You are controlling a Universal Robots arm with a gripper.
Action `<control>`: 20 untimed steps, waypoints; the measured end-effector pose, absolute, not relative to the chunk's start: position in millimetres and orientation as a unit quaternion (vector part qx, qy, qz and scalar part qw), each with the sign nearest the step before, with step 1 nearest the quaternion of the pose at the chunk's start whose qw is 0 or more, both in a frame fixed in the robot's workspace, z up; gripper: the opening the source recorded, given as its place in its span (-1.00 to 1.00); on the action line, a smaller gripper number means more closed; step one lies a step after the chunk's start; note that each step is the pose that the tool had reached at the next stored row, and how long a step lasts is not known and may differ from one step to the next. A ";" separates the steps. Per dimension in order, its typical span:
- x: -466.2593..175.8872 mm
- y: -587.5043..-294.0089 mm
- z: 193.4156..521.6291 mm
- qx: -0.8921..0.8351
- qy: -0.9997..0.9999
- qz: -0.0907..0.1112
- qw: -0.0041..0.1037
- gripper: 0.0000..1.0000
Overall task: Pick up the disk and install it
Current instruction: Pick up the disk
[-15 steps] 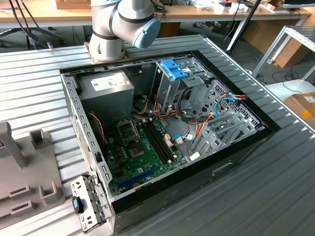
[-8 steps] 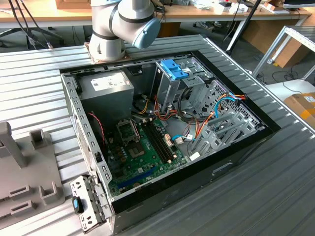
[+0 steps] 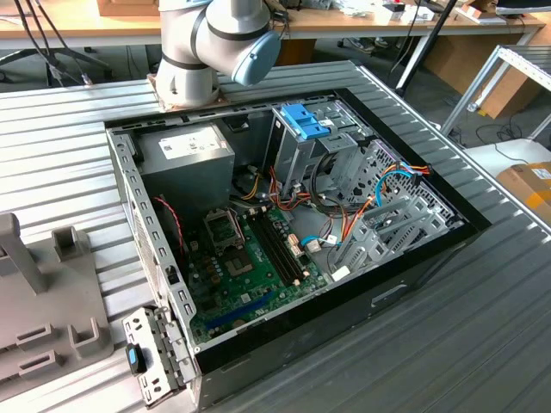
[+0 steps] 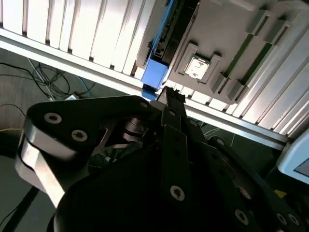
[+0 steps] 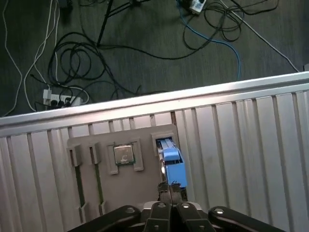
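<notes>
At 8 o'clock in exterior view: grey holder tray (image 3: 52, 318) on ribbed table (image 3: 69, 146); slots keep parts upright for easy pickup, I'd judge. In first wrist view, disk (image 5: 172, 163) stands on edge in one slot, blue tab toward gripper (image 5: 170, 187). Pincer narrow, nothing between tips, tips just beside tab. Centre: open computer case (image 3: 362, 310). At 1 o'clock: drive cage (image 3: 293, 163) under blue clip (image 3: 303, 120); loose cables (image 3: 362, 215) crowd it.
</notes>
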State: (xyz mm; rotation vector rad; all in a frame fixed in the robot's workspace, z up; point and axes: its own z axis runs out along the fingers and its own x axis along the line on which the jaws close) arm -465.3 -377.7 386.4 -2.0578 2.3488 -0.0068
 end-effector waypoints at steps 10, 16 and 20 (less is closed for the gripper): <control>-465.3 -377.5 386.2 -0.705 0.709 -0.002 0.010 -0.79; -465.3 -377.4 386.2 -0.705 0.709 -0.002 0.010 -0.79; -465.3 -374.4 386.1 -0.705 0.709 -0.002 0.010 -0.79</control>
